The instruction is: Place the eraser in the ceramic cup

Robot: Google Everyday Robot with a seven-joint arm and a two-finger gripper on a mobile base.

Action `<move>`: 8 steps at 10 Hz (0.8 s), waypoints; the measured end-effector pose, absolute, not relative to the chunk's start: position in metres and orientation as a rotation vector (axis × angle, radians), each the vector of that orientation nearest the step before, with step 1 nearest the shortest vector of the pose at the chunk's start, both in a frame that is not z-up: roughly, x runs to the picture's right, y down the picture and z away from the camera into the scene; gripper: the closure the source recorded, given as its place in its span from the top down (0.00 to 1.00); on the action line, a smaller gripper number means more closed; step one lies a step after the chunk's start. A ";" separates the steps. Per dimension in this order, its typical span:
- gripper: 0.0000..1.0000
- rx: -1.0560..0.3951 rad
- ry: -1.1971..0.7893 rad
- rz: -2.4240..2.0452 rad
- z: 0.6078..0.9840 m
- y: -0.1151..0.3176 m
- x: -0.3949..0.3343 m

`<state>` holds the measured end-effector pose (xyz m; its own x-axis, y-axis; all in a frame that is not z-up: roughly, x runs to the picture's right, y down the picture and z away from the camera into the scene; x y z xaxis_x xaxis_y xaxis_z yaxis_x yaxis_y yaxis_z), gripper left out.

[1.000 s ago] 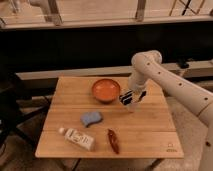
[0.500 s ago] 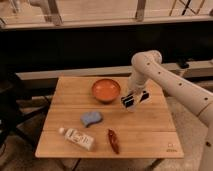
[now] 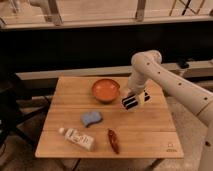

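The ceramic cup (image 3: 105,90) is a round, shallow orange-red dish at the back middle of the wooden table (image 3: 150,130). The eraser (image 3: 91,118) is a blue pad lying flat on the table, in front of the cup and a little to its left. My gripper (image 3: 135,100) hangs from the white arm (image 3: 165,80) just right of the cup, well above the table. It is well away from the eraser.
A white bottle (image 3: 77,138) lies on its side near the table's front left. A dark red, pepper-like thing (image 3: 113,140) lies beside it at the front middle. A dark rail and ledge run behind the table.
My gripper has stayed in place, just right of the cup. The things on the table have not moved.
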<state>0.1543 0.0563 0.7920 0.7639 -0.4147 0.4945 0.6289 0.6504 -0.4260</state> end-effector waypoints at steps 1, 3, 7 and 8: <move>0.80 -0.620 -0.368 -0.617 0.791 0.056 0.154; 0.80 -0.618 -0.369 -0.666 0.789 0.056 0.143; 0.80 -0.581 -0.372 -0.710 0.781 0.053 0.133; 0.80 -0.573 -0.371 -0.713 0.779 0.053 0.132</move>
